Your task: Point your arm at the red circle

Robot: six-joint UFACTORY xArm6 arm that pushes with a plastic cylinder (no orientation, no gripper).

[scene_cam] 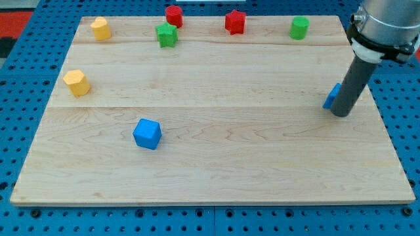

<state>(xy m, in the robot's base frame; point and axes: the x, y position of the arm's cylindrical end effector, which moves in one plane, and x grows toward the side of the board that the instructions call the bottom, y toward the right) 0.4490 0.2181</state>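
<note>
Because the arm carried no pincer at all, only a straight dark rod, nothing could be said of jaws spread or pressed together; the wooden worktop (216, 157) served simply as the flat on which my tip (340, 114) rode and pushed. Taking that rod as the landmark, the worktop stretched away from it mostly toward the view's left, the rod standing close to the board's right edge, about halfway up. A blue block (332, 97), half hidden so that its shape could not be told, lay just behind the rod on its left side, touching it or very nearly; I judged it sat there only because the rod had parked against it, not because the task wanted it. A blue cube-like block (147, 134) rested far to the rod's left and slightly lower. Two yellow blocks lay farthest left, one (77, 82) a little above the tip's level, the other (100, 29) near the top corner. Up along the top edge stood a green cylinder (299, 28), nearest the rod, then a red star-shaped block (235, 21), then a green star-shaped block (167, 35). The red circle (173, 16), the task's thing, sat just above that green star, at the board's top edge, well apart from my tip, far up and to its left; reaching it looked to call for a long diagonal sweep.
</note>
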